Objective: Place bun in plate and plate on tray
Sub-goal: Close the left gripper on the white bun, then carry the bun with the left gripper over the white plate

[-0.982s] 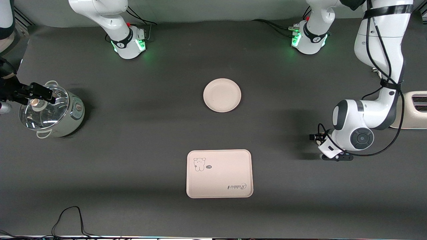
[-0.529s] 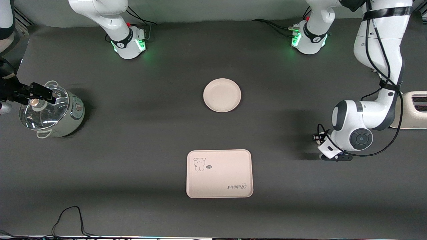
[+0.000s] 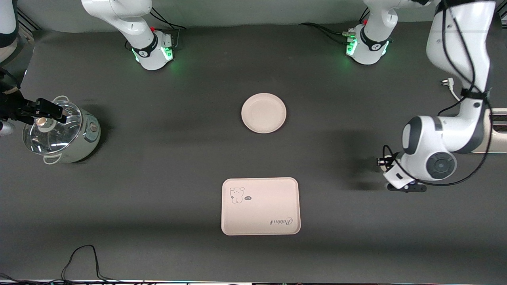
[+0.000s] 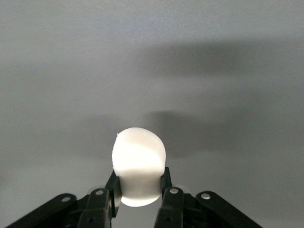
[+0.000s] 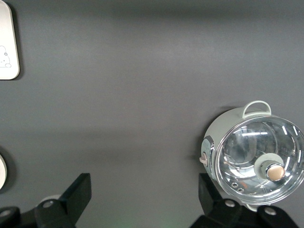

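Two grippers in play. Left gripper (image 4: 139, 202) at centre right of front view, over bare mat toward left arm's end of table; fingers (image 4: 167, 190) clamped on bun (image 4: 138, 164). Bun's rounded end projects past fingertips, long axis in line with fingers. Right gripper (image 5: 142, 202) at left edge of front view, over glass-lidded pot (image 3: 59, 132), jaws spread wide, holding nothing. Plate (image 3: 263, 113) at frame centre, bare. Tray (image 3: 260, 206) lower centre, nearer camera than plate, well apart; long axis across frame, script upside down.
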Available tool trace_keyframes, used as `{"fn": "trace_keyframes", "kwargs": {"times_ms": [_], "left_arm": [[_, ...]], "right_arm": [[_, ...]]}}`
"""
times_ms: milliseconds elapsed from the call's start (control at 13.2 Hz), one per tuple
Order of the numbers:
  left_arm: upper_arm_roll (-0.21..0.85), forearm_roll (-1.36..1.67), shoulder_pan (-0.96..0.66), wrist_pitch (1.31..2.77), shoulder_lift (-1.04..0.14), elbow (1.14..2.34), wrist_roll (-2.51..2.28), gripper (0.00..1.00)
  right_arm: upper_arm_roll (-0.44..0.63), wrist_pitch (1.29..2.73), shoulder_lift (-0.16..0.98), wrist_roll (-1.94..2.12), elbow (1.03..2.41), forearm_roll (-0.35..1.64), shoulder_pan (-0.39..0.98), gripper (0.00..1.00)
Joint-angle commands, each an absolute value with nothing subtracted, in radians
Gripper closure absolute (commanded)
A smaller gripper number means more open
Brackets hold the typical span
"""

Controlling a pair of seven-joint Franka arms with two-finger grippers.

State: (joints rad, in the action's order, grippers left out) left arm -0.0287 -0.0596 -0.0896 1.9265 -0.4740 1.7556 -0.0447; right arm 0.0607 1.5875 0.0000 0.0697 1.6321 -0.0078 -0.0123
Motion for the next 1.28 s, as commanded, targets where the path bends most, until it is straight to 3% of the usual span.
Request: {"fn": "trace_keyframes", "kwargs": {"times_ms": [0,151,302,529,756,1209], "left_arm": [[-0.035,-0.052,-0.086,1.652,-0.326,1.66,-0.015,0.63],[-0.035,-0.052,-0.086,1.406,-0.26,1.504,-0.009,0.66],[-0.034,-0.045,-0.087,1.333,-0.175,1.454,-0.009,0.64],[-0.026,-0.016,-0.1,1.322,-0.115,1.456,-0.021,0.64],[0.02,0.067,-0.113,1.327,-0.129,1.418,-0.131,0.64],[0.348,0.066,-0.178,1.527,-0.244,1.416,-0.728,0.64]], "right_arm": [[0.069,1.58,-0.015,0.094,1.64,-0.018,-0.006,0.0],[0.069,1.58,-0.015,0.094,1.64,-0.018,-0.006,0.0],[0.069,1.58,-0.015,0.094,1.64,-0.018,-0.006,0.0],[0.071,1.58,-0.015,0.094,1.64,-0.018,-0.006,0.0],[0.071,1.58,-0.014,0.094,1.64,-0.018,-0.006,0.0],[0.071,1.58,-0.015,0.094,1.64,-0.018,-0.008,0.0]]}}
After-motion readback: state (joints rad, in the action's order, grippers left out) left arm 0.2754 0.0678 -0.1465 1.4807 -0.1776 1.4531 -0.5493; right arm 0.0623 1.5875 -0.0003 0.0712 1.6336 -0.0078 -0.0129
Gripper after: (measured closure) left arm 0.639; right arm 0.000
